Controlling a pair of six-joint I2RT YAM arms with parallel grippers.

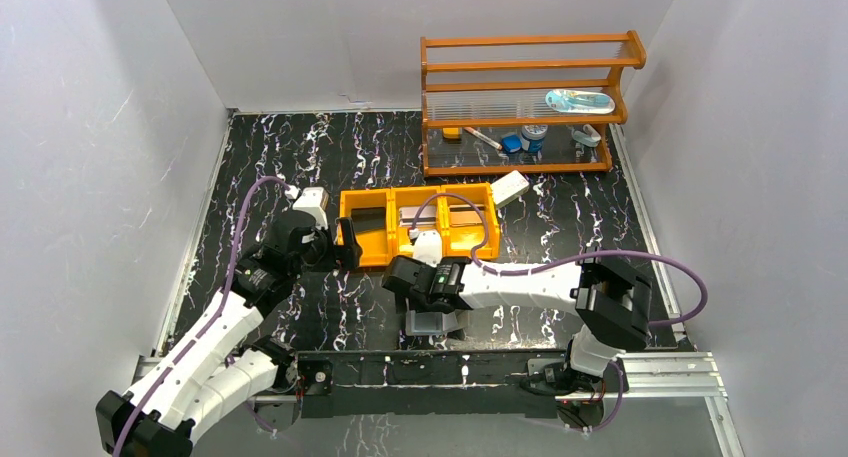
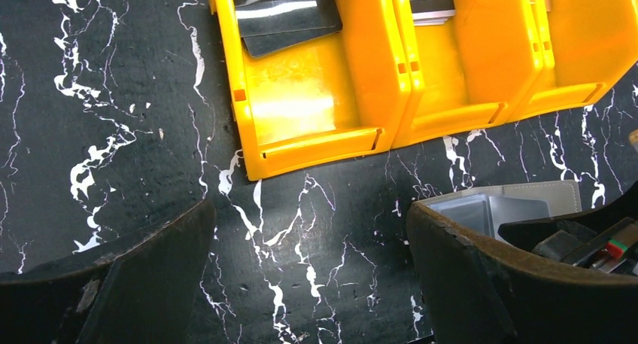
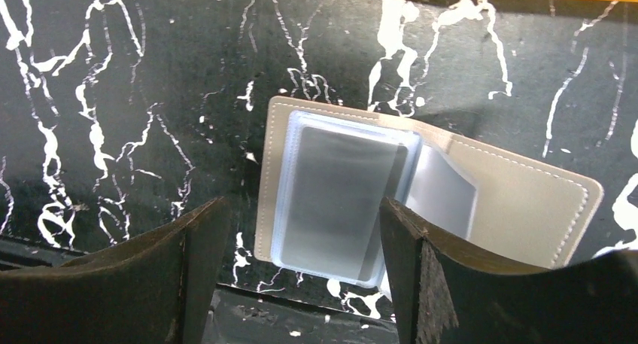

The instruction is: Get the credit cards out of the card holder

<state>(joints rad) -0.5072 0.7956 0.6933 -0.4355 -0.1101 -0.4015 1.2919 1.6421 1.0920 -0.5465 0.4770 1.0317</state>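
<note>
**Fingers wide apart on left gripper and right gripper, nothing held**

Table: black marble pattern, everything sits on it.

Rack: wooden, behind the tray and off to its right, apart from it. Small items on its lower shelf.

Tray: orange, three compartments side by side.

Left gripper: at the tray's front left corner, just short of the front wall, looking down on bare table. Fully spread, empty.

Right gripper: just in front of the tray's middle compartment, above the holder. Jaws apart over the holder's clear sleeves, gripping nothing.

Holder: lies open and flat on the table, near the tray's front wall, not touching it. Grey cover with a stitched edge. The top sleeve reads grey through the plastic; can't tell if a card is inside.

Box: white, at the tray's back right corner, askew, looks to touch it.

Cards, all in the tray:
- dark card in the left compartment, with a second dark edge showing under it
- grey card in the middle compartment
- brownish card in the right compartment
</note>
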